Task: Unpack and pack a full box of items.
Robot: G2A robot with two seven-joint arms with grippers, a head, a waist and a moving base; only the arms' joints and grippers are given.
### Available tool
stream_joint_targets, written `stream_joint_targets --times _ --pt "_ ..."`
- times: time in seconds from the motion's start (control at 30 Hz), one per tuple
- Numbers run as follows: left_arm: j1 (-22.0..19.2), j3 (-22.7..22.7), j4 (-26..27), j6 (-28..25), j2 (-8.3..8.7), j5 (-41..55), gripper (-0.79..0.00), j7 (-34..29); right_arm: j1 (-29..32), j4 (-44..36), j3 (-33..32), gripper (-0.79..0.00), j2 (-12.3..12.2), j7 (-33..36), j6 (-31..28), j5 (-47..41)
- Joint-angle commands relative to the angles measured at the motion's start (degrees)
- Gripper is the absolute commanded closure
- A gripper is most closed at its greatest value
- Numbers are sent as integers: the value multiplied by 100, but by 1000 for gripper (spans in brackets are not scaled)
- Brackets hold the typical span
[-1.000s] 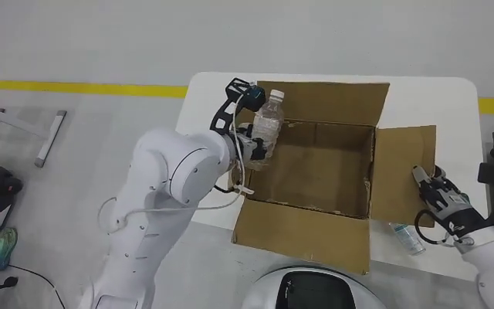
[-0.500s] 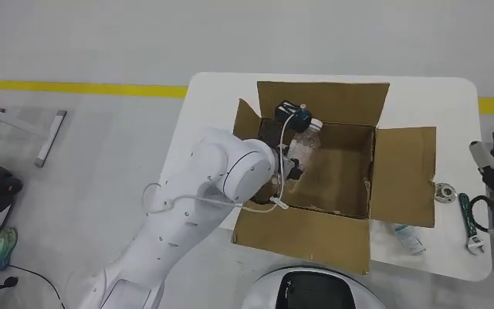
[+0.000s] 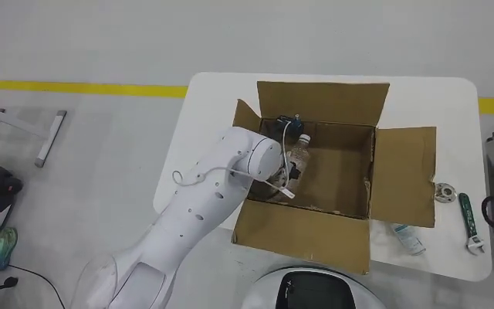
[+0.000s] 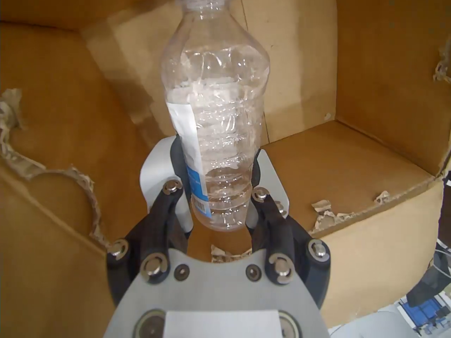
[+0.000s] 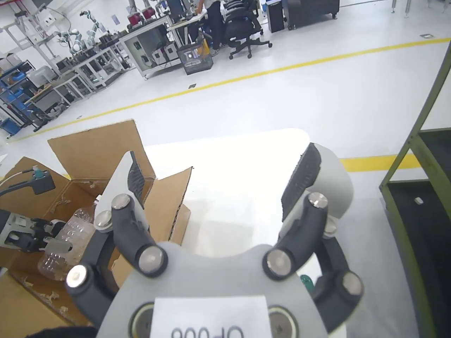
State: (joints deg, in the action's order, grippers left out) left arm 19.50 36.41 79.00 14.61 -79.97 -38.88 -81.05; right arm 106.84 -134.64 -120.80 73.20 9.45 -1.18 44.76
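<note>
The box (image 3: 324,232) was set on the table (image 3: 208,100), and the bottle (image 3: 297,154) was held inside it by the left gripper (image 4: 216,163), near the left wall. On the table right of the box, a round fitting (image 3: 444,191) was placed farthest back. A wrench (image 3: 468,224) was laid just in front of it, and a second bottle (image 3: 407,239) near the front edge.

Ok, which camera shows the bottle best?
The left wrist view: the bottle is close, neck to base, with the left gripper shut on its lower part, inside the box. The top view shows it small beside the arm; the right wrist view, far off, partly hidden.
</note>
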Motion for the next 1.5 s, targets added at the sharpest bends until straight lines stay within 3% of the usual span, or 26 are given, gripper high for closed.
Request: stream_joint_targets --times 0.0,0.03,0.1,0.13,0.17,0.4,0.6,0.9,1.23,1.47 --pt "-56 -61 -207 -16 -41 -51 0 44 25 0 24 -785 2 -97 -10 288" --pt "-64 -92 -282 15 -60 -71 0 52 45 0 50 -785 6 -122 -2 368" --pt "-69 -107 -402 34 -97 10 -203 79 81 0 78 -785 13 -182 39 546" --pt "-75 -130 -455 28 -115 14 -385 84 101 0 100 -785 18 -195 53 604" --pt "-74 -147 -514 22 -132 38 -785 82 111 0 126 -785 22 -213 54 616" --pt "-171 -244 -829 -14 -239 -3 -785 97 192 0 108 -785 38 -224 42 902" --pt "-199 -124 -517 -211 -202 -215 -785 33 476 0 -163 -785 34 391 -135 1049" --pt "128 275 1524 -1032 175 -1899 -785 -354 1052 0 -769 -785 -27 1805 -1099 1477" --pt "1065 1905 3669 -1646 607 -2388 -785 -498 1190 0 -871 -785 -17 1807 -1237 1424" --pt "1510 2778 4452 -1714 740 -2583 -785 -212 1132 0 -737 -785 -46 2057 -1386 1805"
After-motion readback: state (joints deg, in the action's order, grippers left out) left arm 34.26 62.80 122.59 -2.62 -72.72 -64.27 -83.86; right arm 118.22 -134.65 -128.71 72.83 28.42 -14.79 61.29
